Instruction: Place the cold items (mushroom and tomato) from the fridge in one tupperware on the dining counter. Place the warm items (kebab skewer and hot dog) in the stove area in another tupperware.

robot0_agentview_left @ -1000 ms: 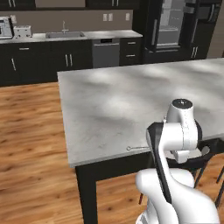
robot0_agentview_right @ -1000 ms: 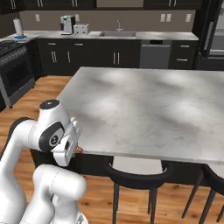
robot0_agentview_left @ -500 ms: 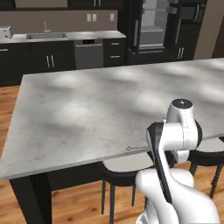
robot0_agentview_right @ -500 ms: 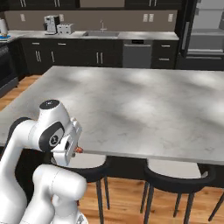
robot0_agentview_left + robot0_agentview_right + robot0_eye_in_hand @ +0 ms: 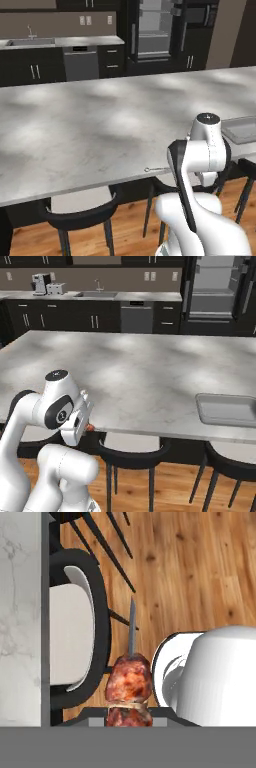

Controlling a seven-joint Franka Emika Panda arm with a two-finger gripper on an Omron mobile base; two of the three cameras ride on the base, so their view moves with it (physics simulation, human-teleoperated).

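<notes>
the hand view looks straight down at the kebab skewer (image 5: 128, 684). its meat is lumpy, brown and red, and a thin grey metal stick pokes out of it over the wood floor (image 5: 200, 572). the meat sits right where the gripper (image 5: 128, 712) fingers come up, so the fingers are clenched tight on the kebab skewer. the fingers themselves are hard to see, because the meat and the bottom edge hide them. beside the skewer is a stool (image 5: 75, 632) with a pale seat and a black rim, and the edge of the marble counter (image 5: 20, 612) runs down the side.

the left base view shows what the hand view does not: the big grey and white marble counter (image 5: 90, 130), smooth and flat, with just the thin tip of the skewer (image 5: 156, 170) sticking out past the white arm. a flat grey tupperware (image 5: 243, 128) sits on the counter, cut off by the picture's edge.

the right base view shows more of the tupperware (image 5: 227, 409), a low tray shape with round corners, near the counter's front edge. a tiny reddish bit of the kebab (image 5: 90, 427) peeks out under the hand. the fridge (image 5: 217, 291) stands far back, dark and shiny.
</notes>
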